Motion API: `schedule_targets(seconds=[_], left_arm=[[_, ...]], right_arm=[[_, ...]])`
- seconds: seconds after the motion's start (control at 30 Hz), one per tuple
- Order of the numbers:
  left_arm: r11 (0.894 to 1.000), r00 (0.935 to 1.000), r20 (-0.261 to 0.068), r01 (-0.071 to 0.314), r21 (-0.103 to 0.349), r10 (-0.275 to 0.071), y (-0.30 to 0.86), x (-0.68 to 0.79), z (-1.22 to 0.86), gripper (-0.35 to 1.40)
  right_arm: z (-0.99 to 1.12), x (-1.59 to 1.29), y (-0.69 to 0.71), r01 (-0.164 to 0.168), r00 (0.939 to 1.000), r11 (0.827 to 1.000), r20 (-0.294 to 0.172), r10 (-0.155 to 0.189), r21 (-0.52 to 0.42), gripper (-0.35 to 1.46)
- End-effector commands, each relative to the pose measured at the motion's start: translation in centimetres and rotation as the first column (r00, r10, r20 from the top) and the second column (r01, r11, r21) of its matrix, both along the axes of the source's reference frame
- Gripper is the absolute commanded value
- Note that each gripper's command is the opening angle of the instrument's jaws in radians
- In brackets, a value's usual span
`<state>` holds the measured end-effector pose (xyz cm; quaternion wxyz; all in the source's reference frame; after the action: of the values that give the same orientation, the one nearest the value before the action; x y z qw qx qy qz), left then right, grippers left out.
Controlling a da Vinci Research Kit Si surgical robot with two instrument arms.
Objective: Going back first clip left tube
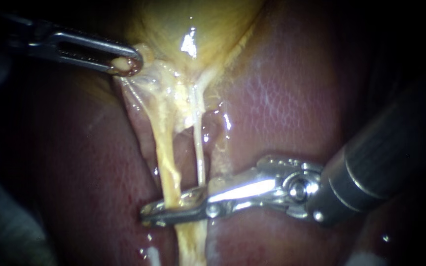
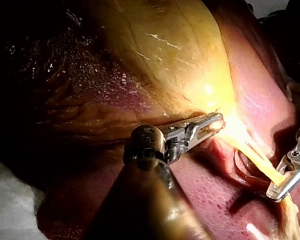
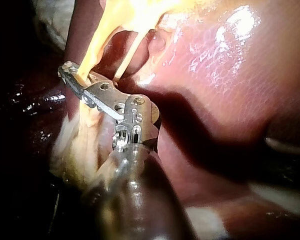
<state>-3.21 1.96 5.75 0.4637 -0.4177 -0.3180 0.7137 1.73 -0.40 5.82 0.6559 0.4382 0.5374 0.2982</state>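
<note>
Endoscope view shows the left instrument (image 1: 130, 63) clamped on a fold at the narrow end of the gallbladder (image 1: 193, 24). Its jaws are closed on that pale tissue and draw it toward the far left. I judge this pull is what stretches the two tubes taut and apart over the liver (image 1: 282, 98), so that each can be reached alone. The left tube (image 1: 166, 157), the thicker yellow strand, runs from the gallbladder toward the near edge, with the thin right tube (image 1: 200, 152) just beside it on the right. The right instrument (image 1: 169, 207) lies across the near stretch of the left tube, its jaws almost together and apparently pressing it from both sides. What they carry inside is hidden. Backing away calls for the jaws to part first, or the tube would be dragged.
</note>
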Motion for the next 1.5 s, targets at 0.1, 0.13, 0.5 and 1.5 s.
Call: schedule_targets(seconds=[0.1,0.13,0.5,1.5], left_arm=[[1.000,1.0000,0.000,0.000,0.000,0.000,0.00,0.00,0.00,-0.35],[1.000,1.0000,0.000,0.000,0.000,0.000,0.00,0.00,0.00,-0.35],[1.000,1.0000,0.000,0.000,0.000,0.000,0.00,0.01,0.00,-0.35],[1.000,1.0000,0.001,-0.001,0.000,0.001,0.00,0.03,0.00,-0.35]], right_arm=[[0.02,0.01,-0.03,0.002,1.0000,1.000,-0.004,-0.002,-0.019,0.01],[0.04,0.02,-0.04,0.002,1.0000,1.000,-0.005,-0.003,-0.026,0.12],[0.55,0.13,-0.20,-0.009,0.9999,0.996,0.007,0.010,-0.093,0.48],[-0.34,-1.38,0.44,0.110,0.9854,0.776,0.170,-0.003,-0.621,0.50]])
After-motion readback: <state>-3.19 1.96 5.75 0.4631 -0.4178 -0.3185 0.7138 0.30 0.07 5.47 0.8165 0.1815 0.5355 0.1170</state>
